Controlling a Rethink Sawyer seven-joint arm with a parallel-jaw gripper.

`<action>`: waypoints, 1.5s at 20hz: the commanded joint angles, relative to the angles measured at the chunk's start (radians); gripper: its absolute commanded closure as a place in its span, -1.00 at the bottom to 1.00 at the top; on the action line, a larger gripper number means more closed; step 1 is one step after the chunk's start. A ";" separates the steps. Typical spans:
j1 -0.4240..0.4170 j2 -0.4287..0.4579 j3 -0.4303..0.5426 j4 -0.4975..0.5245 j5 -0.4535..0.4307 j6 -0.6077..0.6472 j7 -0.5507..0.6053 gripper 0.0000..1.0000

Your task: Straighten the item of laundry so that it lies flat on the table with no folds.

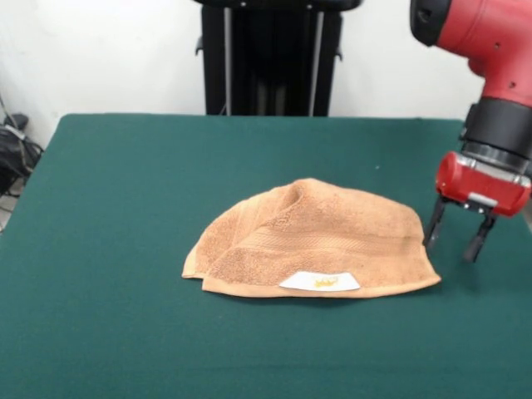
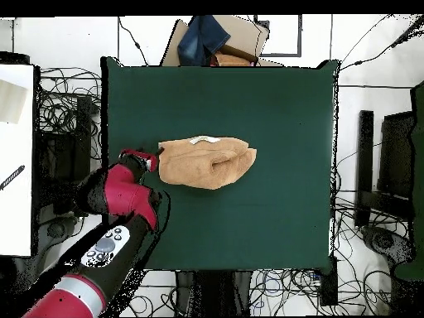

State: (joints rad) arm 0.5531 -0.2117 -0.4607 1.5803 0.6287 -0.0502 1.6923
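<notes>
The orange-tan terry towel (image 1: 312, 241) lies folded over itself in a rounded heap near the middle of the dark green table (image 1: 125, 208). Its white label with a yellow mark (image 1: 320, 283) faces the front edge. A woven band stripe runs across its middle. My gripper (image 1: 455, 238) is open and empty, hanging just above the table right beside the towel's right end, apart from it. In the overhead view the towel (image 2: 207, 162) lies left of centre on the table (image 2: 281, 124), and the gripper (image 2: 151, 161) is at its left end.
The robot's black pedestal (image 1: 270, 58) stands behind the table's far edge. In the overhead view, cables (image 2: 66, 124) and boxes (image 2: 219, 41) lie on the floor around the table.
</notes>
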 commanded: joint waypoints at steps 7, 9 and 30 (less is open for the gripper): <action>-0.023 0.055 0.050 -0.103 -0.075 0.649 0.206 -1.00; 0.000 0.080 0.026 -0.102 -0.059 0.592 0.255 -1.00; 0.019 0.027 -0.004 -0.068 -0.013 0.481 0.293 -1.00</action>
State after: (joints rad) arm 0.5831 -0.1795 -0.5119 1.5289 0.5932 0.4698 1.6923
